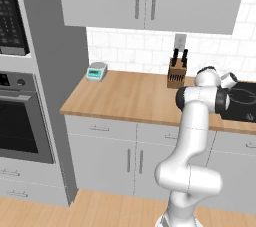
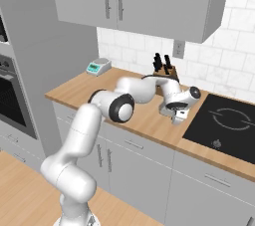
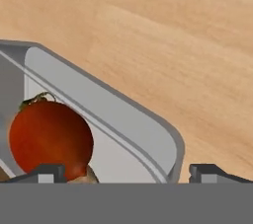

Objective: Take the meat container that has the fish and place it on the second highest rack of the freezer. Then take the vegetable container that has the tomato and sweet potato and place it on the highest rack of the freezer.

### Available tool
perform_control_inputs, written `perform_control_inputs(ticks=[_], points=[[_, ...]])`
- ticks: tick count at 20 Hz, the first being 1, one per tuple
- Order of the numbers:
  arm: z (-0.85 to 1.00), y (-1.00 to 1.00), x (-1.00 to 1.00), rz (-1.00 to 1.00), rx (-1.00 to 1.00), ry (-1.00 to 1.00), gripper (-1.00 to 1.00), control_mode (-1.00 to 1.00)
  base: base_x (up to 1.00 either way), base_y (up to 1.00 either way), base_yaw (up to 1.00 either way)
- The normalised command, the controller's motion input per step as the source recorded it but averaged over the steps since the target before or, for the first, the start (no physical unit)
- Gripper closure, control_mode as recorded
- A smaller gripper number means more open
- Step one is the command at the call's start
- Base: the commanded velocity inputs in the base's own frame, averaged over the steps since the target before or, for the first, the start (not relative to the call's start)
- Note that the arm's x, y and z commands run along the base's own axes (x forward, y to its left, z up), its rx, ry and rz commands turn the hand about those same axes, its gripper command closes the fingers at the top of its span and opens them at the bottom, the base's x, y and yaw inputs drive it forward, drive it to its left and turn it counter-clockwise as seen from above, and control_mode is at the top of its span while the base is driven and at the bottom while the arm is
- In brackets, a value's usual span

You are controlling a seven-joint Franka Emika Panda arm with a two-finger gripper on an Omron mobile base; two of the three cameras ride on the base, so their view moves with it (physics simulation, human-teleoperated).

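Even, shadowless light; slightly soft render

The grey tray point(image 3: 148, 134) runs off the left and bottom of the hand view, so most of it is cut off. The bottom of the tomato point(image 3: 49, 136) is hidden, and so is most of the brown piece point(image 3: 84, 177) beside it. The black stove top point(image 2: 224, 120) is cut by the right edge. The oven point(image 1: 20, 116) is cut on the left.
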Motion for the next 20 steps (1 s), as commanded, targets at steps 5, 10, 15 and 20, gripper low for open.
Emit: perform_control_inputs(ticks=[5, 10, 15, 20], points=[[-0.25, 0.0, 0.25, 0.0, -0.01, 0.01, 1.0, -1.0, 0.0, 0.0, 0.0], [-0.06, 0.0, 0.0, 0.0, -0.06, 0.04, 1.0, -1.0, 0.0, 0.0, 0.0], [0.05, 0.0, -0.08, 0.0, -0.08, 0.03, 1.0, -1.0, 0.0, 0.0, 0.0], [0.57, 0.0, -0.3, 0.0, -0.14, 0.0, 1.0, -1.0, 0.0, 0.0, 0.0]])
